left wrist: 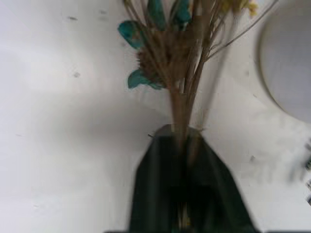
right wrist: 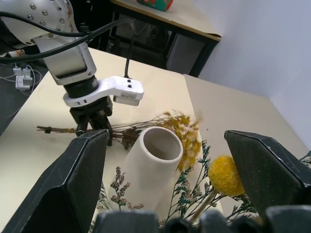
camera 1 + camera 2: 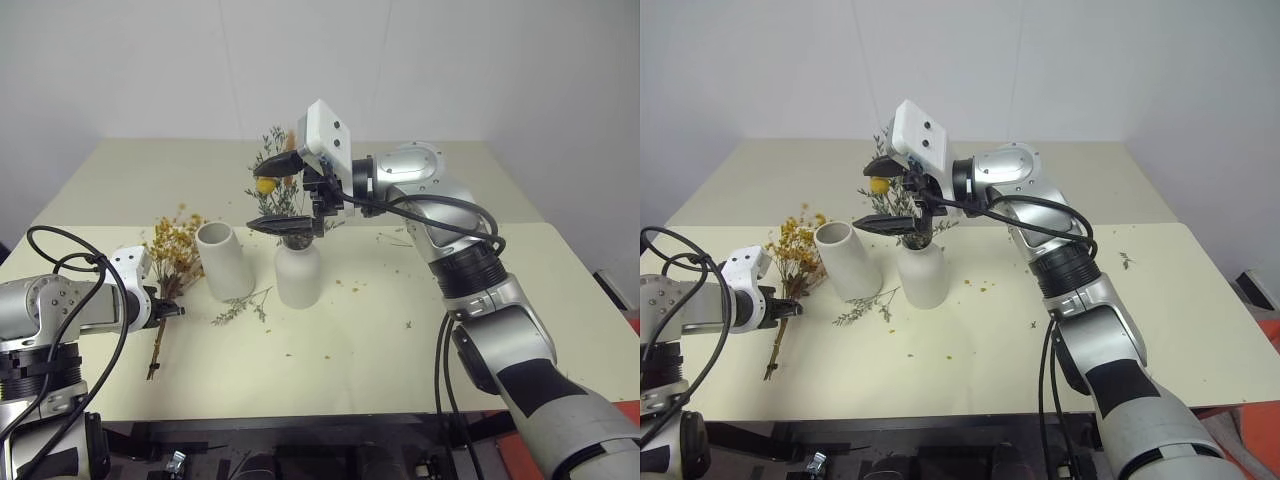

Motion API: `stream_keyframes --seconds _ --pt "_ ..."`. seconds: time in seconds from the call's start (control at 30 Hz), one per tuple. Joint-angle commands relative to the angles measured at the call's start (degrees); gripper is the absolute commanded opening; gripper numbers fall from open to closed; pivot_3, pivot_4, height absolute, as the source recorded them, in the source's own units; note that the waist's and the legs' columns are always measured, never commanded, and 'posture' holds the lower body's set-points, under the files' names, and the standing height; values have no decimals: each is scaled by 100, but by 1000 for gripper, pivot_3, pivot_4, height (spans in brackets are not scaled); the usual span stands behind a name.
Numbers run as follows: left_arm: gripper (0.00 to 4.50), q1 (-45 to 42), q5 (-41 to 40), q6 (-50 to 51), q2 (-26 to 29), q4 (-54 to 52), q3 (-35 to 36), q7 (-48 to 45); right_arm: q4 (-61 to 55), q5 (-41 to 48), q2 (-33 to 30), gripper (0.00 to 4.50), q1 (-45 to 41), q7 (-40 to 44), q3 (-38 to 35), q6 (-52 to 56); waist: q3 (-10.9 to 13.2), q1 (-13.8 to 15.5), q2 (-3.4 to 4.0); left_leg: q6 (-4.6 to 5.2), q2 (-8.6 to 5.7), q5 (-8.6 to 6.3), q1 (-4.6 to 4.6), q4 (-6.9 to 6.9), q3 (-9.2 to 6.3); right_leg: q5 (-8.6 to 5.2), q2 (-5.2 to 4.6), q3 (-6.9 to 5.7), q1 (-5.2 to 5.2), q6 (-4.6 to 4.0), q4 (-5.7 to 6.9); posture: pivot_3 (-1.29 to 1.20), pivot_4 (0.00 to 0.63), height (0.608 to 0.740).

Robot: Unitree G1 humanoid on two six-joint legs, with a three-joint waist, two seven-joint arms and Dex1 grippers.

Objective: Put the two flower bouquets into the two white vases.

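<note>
Head stereo pair: high, angled down over the table [image 3: 420,340], both eyes sharing the same scene. Left wrist camera: close above the yellow bouquet [image 1: 182,73]. Right wrist camera: looks across (downward) to the cylinder vase [image 2: 150,170], also seen from the head.

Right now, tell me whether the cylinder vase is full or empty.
Empty. The cylinder vase shows a bare open mouth; the yellow bouquet lies on the table beside it, stems pinched by the left gripper.
</note>
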Motion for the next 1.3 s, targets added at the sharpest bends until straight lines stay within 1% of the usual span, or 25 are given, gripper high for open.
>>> stream_keyframes --seconds 0.03,0.13,0.27,0.43,0.6,0.7,0.83,0.93,1.0,1.1,1.2,1.3 --pt "28 -203 304 30 171 -201 97 -29 -281 14 -21 4500 6 -101 -156 83 0 3 0 0 0 0 0 0 0 0 0 0 0 0 0 0 150 740" --pt "28 -211 544 -380 388 -509 132 -149 -378 48 -30 4500 72 -127 -179 152 0 2 -1 -1 0 0 -1 0 -1 0 0 -1 0 0 1 0 150 740" --pt "28 -364 696 -949 603 -832 357 -395 -518 68 -39 4500 160 -169 -187 230 1 9 -1 -6 0 0 -2 0 -1 0 -1 -1 -2 0 -1 0 150 740" --pt "28 -900 686 -1335 812 -1062 418 -742 -714 99 -40 4500 252 -195 -180 342 1 20 -2 -9 0 1 -4 0 -1 -1 -1 -3 -2 0 -1 0 150 740" --pt "28 -1393 448 -2176 568 -1383 479 -1266 -894 51 -26 4500 370 -247 -109 407 1 24 -3 -9 -1 1 -6 0 -2 -1 -2 -4 0 1 -5 0 150 740" --pt "28 -1720 426 -2685 552 -1276 300 -1660 -982 20 -9 4500 429 -317 -89 432 2 15 -3 -10 -2 2 -6 0 -1 -1 -1 -3 -1 1 -2 0 150 740" --pt "28 -2152 427 -3373 297 -957 65 -2059 -1107 4 -1 4500 498 -423 -102 490 1 6 -3 -9 -1 2 -4 0 -1 -1 1 -3 0 2 -2 0 150 740" --pt "28 -2186 421 -3753 129 -833 -73 -2340 -1194 3 -14 4500 542 -499 -104 540 1 4 -3 -9 -1 2 -4 0 -1 -1 1 -3 0 2 -2 0 150 740" --pt "28 -2066 435 -4158 -83 -834 -177 -2554 -1277 4 -27 4500 586 -569 -108 597 1 12 -3 -9 -1 2 -5 1 -1 -1 1 -2 0 3 -2 0 150 740" --pt "28 -1712 546 -4915 -251 -756 -298 -3056 -1380 -4 -38 4500 645 -653 -110 672 1 4 -3 -9 -2 2 -6 2 0 -1 0 -1 0 2 -3 0 150 740" --pt "28 -1416 567 -5393 -278 -564 -300 -3485 -1461 -1 -53 4500 692 -718 -101 733 1 -8 -3 -9 2 2 -6 1 1 -1 4 0 -2 2 -2 0 150 740" --pt "28 -1225 567 -5609 -281 -423 -294 -3725 -1515 8 -66 4500 721 -761 -99 773 1 3 -3 -8 2 2 -5 1 1 -2 5 -1 -2 2 -1 0 150 740"
